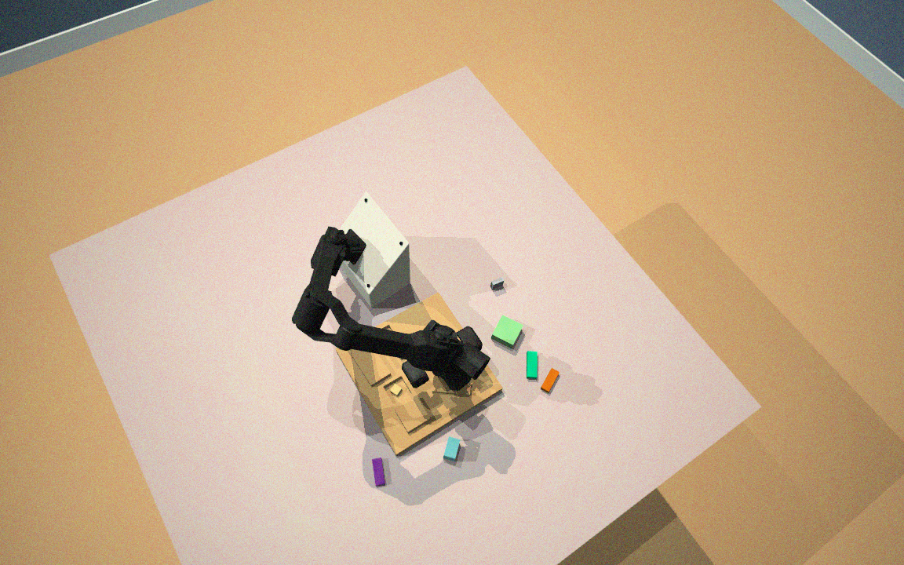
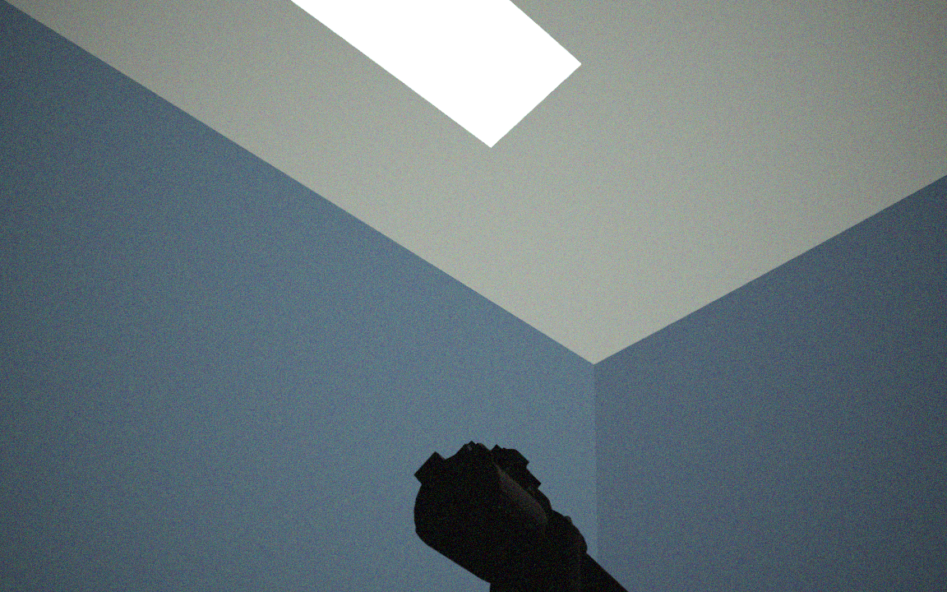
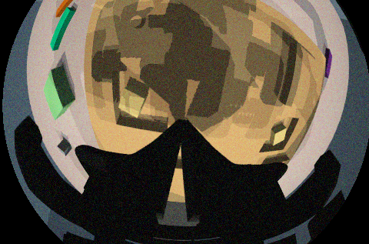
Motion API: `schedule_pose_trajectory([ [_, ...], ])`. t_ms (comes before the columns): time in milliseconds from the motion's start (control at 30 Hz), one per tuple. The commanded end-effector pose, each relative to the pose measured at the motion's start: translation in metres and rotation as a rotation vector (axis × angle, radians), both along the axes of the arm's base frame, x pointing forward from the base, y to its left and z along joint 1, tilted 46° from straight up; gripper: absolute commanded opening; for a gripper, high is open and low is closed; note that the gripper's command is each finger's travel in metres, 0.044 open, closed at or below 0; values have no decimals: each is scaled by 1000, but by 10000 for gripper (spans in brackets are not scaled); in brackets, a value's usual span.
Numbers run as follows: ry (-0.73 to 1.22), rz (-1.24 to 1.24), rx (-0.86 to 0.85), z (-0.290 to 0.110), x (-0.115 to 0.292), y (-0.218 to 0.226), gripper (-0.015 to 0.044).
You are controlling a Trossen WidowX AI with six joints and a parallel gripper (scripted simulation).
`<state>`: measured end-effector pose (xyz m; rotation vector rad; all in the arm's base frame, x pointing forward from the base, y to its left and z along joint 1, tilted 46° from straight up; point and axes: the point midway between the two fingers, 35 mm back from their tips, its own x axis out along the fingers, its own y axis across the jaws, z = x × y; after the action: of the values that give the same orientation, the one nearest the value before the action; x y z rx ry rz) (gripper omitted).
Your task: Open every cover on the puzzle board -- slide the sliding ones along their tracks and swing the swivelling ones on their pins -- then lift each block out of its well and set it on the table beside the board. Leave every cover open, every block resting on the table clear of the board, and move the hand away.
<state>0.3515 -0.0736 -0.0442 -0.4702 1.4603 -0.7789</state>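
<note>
Six blocks lie on your tabletop [image 1: 231,295] around the board [image 1: 413,421]; your tool [image 3: 180,126] hangs over the board, closed on nothing.

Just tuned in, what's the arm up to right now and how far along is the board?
The single arm's claw is shut on nothing and hangs over the wooden puzzle board. Six blocks already lie on the table beside it: light green, teal-green, orange, cyan, purple and a small grey one. At least one yellowish block still sits in its well.
</note>
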Motion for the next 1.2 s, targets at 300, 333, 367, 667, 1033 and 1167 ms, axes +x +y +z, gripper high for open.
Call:
schedule_pose_trajectory([
  [300, 2, 3, -5, 10, 5, -10, 0],
  [333, 2, 3, -5, 11, 6, -10, 0],
  [367, 1, 3, -5, 12, 7, -11, 0],
  [667, 1, 3, -5, 18, 13, -18, 0],
  [1033, 1, 3, -5, 24, 20, -24, 0],
  [1167, 1, 3, -6, 26, 24, -27, 0],
])
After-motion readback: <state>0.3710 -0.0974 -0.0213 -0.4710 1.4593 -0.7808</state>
